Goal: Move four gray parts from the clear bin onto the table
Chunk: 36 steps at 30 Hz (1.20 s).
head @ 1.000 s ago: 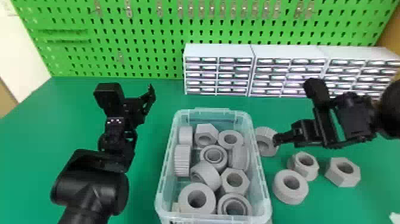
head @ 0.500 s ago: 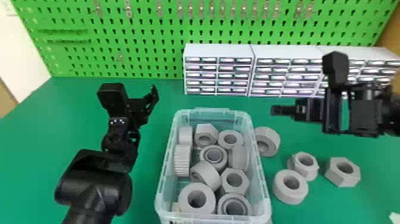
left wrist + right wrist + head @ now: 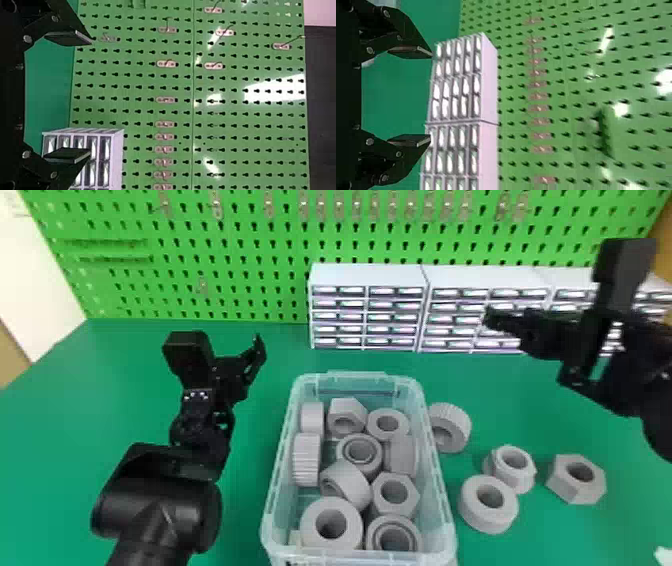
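The clear bin [image 3: 445,510] holds several gray rings and nuts, among them a hex nut [image 3: 407,501] and a large ring [image 3: 310,517]. On the table to its right lie a ribbed gray ring [image 3: 457,421] close beside the wall, a round ring [image 3: 487,517], a flanged part [image 3: 511,480] and a hex nut [image 3: 575,492]. My right gripper [image 3: 507,325] is raised beyond these parts; in its wrist view the right gripper [image 3: 431,97] is open and holds nothing. Left of the bin is my left gripper [image 3: 252,357]; the left gripper [image 3: 92,95] stands open and empty in its wrist view.
White drawer cabinets [image 3: 367,275] stand along the back of the green table [image 3: 260,405], in front of a green pegboard [image 3: 240,285]. The right gripper overlaps the cabinets in the head view.
My right gripper has risen away from beside the ribbed ring, up and to the right, with nothing in it. The left arm has shifted only slightly. The gray parts lie as before.
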Tool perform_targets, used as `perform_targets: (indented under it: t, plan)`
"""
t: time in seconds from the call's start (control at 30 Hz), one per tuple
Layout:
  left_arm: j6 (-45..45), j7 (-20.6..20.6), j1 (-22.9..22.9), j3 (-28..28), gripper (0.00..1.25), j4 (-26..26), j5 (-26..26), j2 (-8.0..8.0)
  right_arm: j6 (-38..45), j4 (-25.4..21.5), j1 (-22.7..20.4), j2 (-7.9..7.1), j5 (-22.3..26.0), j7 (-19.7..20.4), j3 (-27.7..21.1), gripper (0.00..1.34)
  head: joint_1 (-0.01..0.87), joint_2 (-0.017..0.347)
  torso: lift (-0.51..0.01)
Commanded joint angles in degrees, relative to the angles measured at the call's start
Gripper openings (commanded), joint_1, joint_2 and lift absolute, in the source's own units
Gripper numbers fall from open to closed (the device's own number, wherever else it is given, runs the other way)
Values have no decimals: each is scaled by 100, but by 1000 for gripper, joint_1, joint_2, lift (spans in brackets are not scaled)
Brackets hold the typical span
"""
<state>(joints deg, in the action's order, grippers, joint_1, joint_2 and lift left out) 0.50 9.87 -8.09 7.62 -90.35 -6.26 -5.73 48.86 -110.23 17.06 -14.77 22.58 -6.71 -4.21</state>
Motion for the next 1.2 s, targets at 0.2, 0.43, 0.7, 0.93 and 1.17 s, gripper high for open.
perform_targets:
  t: [0.2,0.43,0.7,0.93,1.17]
  plan:
    - [-6,-82,45,-102,965,-53,151,11,-1651,-306,-977,343,-914,-270,-721,825,693,72,-52]
    - [-6,-126,212,-252,962,-211,116,19,-2363,-254,-1399,527,-1230,-393,-853,825,693,72,-52]
    - [2,-240,185,-340,962,-448,257,55,-3005,-25,-1671,747,-1423,-393,-923,825,693,72,-52]
    - [2,-416,168,-331,962,-457,309,186,-3400,230,-1724,694,-1467,-402,-713,822,693,72,-52]
    - [2,-477,133,-331,962,-475,336,204,-3506,282,-1724,703,-1511,-402,-607,822,693,72,-52]
